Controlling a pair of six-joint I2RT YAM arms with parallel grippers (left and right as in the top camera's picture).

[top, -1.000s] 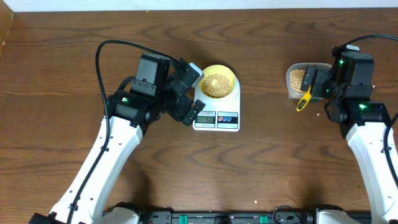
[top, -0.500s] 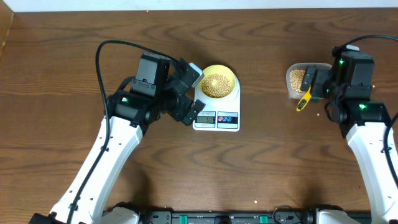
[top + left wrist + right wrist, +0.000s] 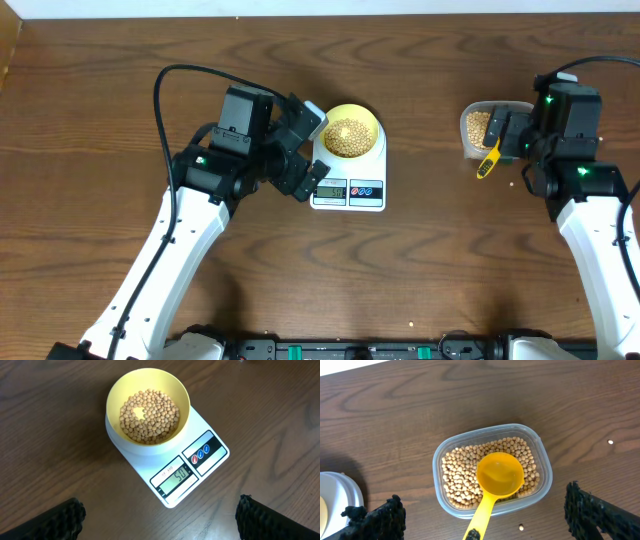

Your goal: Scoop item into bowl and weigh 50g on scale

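The left tool (image 3: 161,522) is held spread wide just to the left of the scale (image 3: 142,462), and nothing is pinched or touched by it. The right tool (image 3: 487,519) is spread equally wide, well to the right of the scale, over a clear tub (image 3: 543,467). The handle of a yellow scoop (image 3: 500,474) passes between its fingers without being gripped. The bowl (image 3: 150,449) is placed on the end of the scale away from the display (image 3: 176,476), with the beans (image 3: 155,415) inside it. Most clearly in the left wrist view can the display be read: 50 is shown. Only in the right wrist view are the empty cup of the scoop, resting on more beans in the tub, and two loose beans (image 3: 521,527) on the table (image 3: 395,420) made out.
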